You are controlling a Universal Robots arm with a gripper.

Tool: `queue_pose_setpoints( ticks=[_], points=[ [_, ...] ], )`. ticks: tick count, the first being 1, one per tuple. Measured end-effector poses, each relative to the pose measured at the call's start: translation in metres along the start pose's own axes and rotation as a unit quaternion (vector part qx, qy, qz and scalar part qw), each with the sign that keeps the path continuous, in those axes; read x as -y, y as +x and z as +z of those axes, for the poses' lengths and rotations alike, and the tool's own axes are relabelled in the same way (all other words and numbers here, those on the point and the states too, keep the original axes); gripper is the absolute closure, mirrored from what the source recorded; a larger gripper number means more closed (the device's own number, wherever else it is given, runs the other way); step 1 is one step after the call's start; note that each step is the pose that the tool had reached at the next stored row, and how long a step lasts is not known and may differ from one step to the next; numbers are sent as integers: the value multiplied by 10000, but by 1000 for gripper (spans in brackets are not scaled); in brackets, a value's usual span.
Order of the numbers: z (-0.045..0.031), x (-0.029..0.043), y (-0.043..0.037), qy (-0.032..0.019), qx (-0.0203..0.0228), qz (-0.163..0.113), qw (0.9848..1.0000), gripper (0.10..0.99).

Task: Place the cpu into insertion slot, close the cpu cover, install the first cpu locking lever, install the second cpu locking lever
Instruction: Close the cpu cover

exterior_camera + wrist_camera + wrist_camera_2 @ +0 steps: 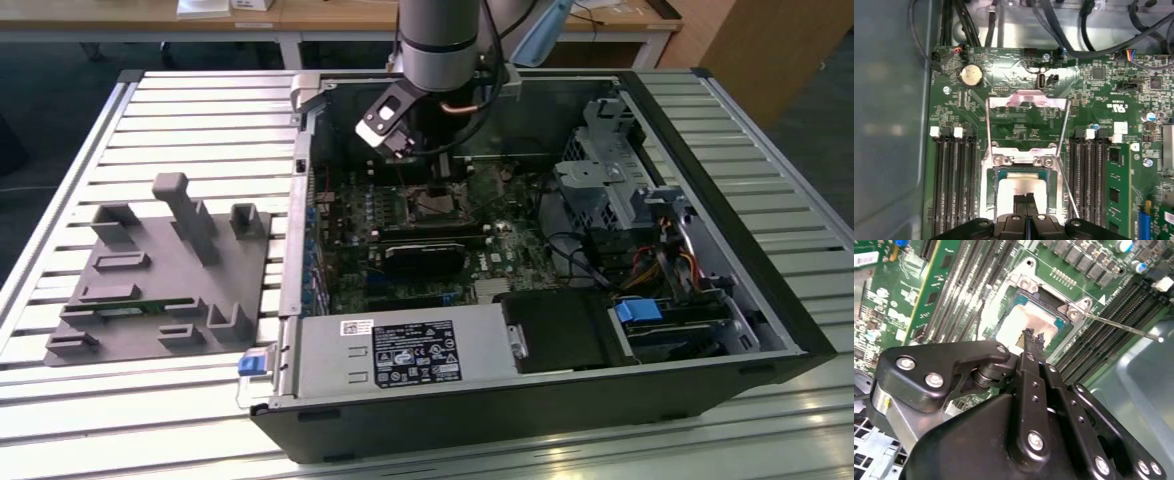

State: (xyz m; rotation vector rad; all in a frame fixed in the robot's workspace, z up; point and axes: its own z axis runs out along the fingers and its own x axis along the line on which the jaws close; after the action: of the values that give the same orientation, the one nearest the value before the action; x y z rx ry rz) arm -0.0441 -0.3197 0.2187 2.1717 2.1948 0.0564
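Observation:
The cpu (1015, 189) lies flat in the insertion slot (995, 196), its silver-grey top showing inside the black rim; it also shows in the second wrist view (1019, 320). My gripper (1026, 198) is shut with nothing between its fingers, and its tips (1033, 335) hang just over the chip's middle. The cpu cover (1026, 100) stands swung up and open behind the slot. One thin locking lever (1124, 327) sticks out free from the socket's corner. In the exterior view the gripper (430, 172) reaches down into the open computer case above the socket (435, 204).
Long black memory slots (956, 185) flank the socket on both sides. A coin battery (971, 75) and cables lie beyond it. In the exterior view a grey fixture tray (160, 270) sits on the exterior view's left, with a power supply (400, 355) in front and a drive cage (621, 180).

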Motion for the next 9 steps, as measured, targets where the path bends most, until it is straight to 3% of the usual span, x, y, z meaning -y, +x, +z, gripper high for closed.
queue_pose_setpoints(
  ticks=[3, 9],
  points=[
    [0, 1, -55, 0, 0, 0, 10000, 980],
    [-38, -3, -61, 2, 0, 0, 10000, 980]
  ],
)
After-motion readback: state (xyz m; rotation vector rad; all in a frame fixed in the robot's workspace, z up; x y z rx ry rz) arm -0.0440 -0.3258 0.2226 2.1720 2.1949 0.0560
